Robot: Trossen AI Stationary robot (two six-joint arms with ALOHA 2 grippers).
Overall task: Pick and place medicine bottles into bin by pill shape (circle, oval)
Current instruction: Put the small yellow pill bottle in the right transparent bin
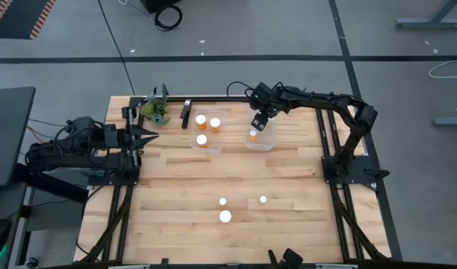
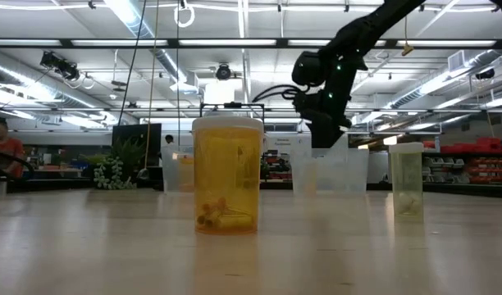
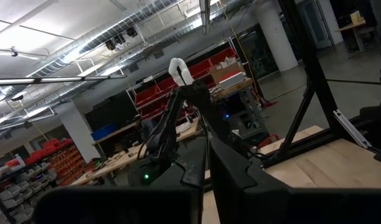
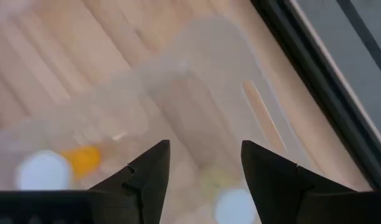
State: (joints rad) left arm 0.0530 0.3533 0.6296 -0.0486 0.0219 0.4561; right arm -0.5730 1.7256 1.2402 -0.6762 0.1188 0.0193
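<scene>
Two clear bins stand at the table's far side. The left bin [image 1: 207, 131] holds three orange medicine bottles [image 1: 201, 140] with white caps. My right gripper [image 1: 257, 123] hangs open over the right bin [image 1: 263, 139], pointing steeply down, nothing between its fingers [image 4: 206, 146]. Below it in that bin are an orange bottle [image 4: 83, 159] and a pale one [image 4: 231, 202]. Three more bottles [image 1: 225, 217] stand upright on the table's near middle; the low view shows a large orange one [image 2: 227, 176] and a small pale one [image 2: 407, 180]. My left gripper [image 1: 145, 137] waits shut at the left edge.
A small green plant [image 1: 155, 110] and a black object [image 1: 186, 113] sit at the far edge, left of the bins. Black frame rails [image 1: 329, 142] run along the table's sides. Bare wood lies between the bins and the three standing bottles.
</scene>
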